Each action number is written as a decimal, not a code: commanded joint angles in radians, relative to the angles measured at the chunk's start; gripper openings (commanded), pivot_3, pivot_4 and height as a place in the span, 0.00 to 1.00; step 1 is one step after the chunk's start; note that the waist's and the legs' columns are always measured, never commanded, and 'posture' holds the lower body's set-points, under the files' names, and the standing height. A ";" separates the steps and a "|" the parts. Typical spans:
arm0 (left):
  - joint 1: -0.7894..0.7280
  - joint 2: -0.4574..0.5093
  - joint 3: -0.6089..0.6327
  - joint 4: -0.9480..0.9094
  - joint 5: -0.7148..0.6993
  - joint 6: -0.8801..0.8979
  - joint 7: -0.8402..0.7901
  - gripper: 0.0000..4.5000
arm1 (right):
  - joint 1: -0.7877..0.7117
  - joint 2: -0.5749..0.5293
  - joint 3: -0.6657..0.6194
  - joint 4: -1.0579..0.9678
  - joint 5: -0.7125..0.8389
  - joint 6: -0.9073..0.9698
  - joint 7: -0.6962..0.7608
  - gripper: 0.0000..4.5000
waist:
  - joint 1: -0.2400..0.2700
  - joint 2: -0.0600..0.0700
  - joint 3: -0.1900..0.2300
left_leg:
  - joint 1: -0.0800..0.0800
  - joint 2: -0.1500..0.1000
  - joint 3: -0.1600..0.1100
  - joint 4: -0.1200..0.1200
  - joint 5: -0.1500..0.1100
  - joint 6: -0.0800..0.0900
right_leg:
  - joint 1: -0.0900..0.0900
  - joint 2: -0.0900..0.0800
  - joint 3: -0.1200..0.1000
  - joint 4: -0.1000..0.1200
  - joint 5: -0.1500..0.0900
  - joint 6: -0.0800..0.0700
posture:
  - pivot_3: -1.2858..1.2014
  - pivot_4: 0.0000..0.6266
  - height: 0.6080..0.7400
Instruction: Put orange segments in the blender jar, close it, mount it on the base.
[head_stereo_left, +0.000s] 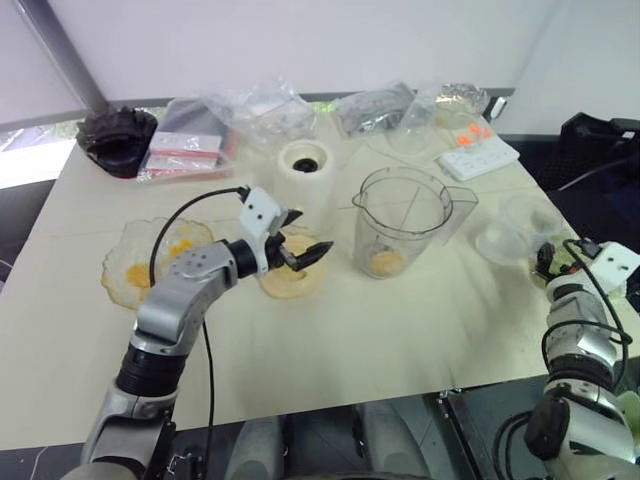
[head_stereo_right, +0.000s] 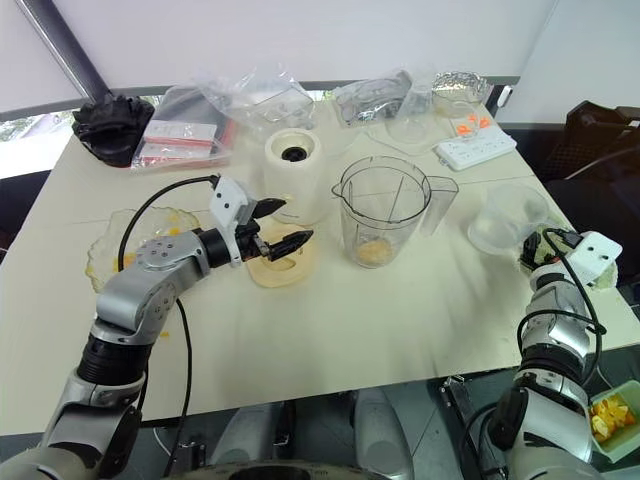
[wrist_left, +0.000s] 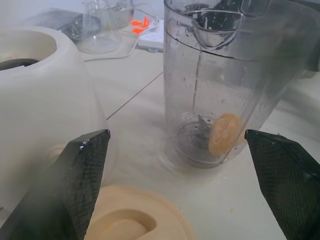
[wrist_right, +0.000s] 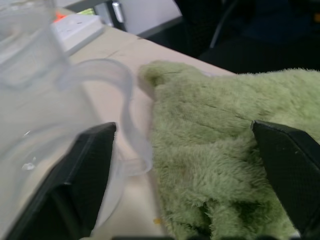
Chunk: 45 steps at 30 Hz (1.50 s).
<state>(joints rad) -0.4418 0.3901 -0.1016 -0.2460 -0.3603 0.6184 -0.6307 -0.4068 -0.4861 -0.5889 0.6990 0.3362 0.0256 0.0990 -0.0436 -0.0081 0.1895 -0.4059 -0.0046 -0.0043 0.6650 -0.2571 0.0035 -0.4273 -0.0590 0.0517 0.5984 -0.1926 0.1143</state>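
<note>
Far left of the table: black lump at the back corner, flat red-and-white packets beside it. Nearer me, shallow glass bowl w/ orange segments sitting in it. Black cable arcs over the bowl to my left wrist.

My left gripper hangs over the flat cream lid, fingers spread wide, nothing between them. It points across toward the blender jar. In the left wrist view, lid lies right under the tips, jar straight ahead.

Behind the lid: the base, cream, black socket on top, just beside the jar but apart from it. Crumpled clear bags along the back edge.

Centre: jar upright on the table, no lid on, spout toward the base, handle on the right side. One segment at the bottom by the blades.

Right of jar: white power strip at back, small clear measuring cup nearer.

Far right, at the table edge: my right gripper, fingers spread apart, empty, over a fuzzy green cloth, cup's handle just beside. Tray of orange bits below the table edge.
</note>
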 joint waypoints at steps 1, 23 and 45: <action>-0.008 0.008 0.014 -0.019 -0.004 -0.021 -0.008 1.00 | 0.071 0.010 0.017 -0.167 0.010 0.035 0.008 0.99 | 0.001 0.000 0.000 | 0.000 0.000 0.000 0.000 0.000 0.000 | 0.000 0.000 0.000 0.000 0.000 0.000 | 0.52 0.24 1.00; -0.305 0.234 -0.152 0.546 0.179 -0.344 -0.481 1.00 | 0.568 -0.270 -0.152 -1.225 0.394 0.672 0.290 0.99 | 0.015 -0.001 0.000 | 0.000 0.001 0.000 0.001 0.000 0.000 | 0.000 0.000 0.000 -0.001 -0.002 -0.004 | 0.52 0.24 1.00; -0.683 0.021 -0.270 1.408 0.539 -0.982 -0.612 0.59 | 0.565 -0.332 -0.133 -1.485 0.600 0.841 0.235 1.00 | 0.035 -0.007 0.002 | -0.004 0.000 0.000 0.001 0.000 0.001 | -0.002 -0.003 -0.001 -0.002 -0.002 -0.003 | 0.52 0.24 1.00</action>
<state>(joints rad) -1.0903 0.4166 -0.3728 1.1435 0.1547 -0.3298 -1.2465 0.1583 -0.8119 -0.7126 -0.7595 0.9330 0.8798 0.3391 -0.0086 -0.0151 0.1919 -0.4098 -0.0047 -0.0045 0.6664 -0.2576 0.0042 -0.4289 -0.0615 0.0503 0.5960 -0.1945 0.1116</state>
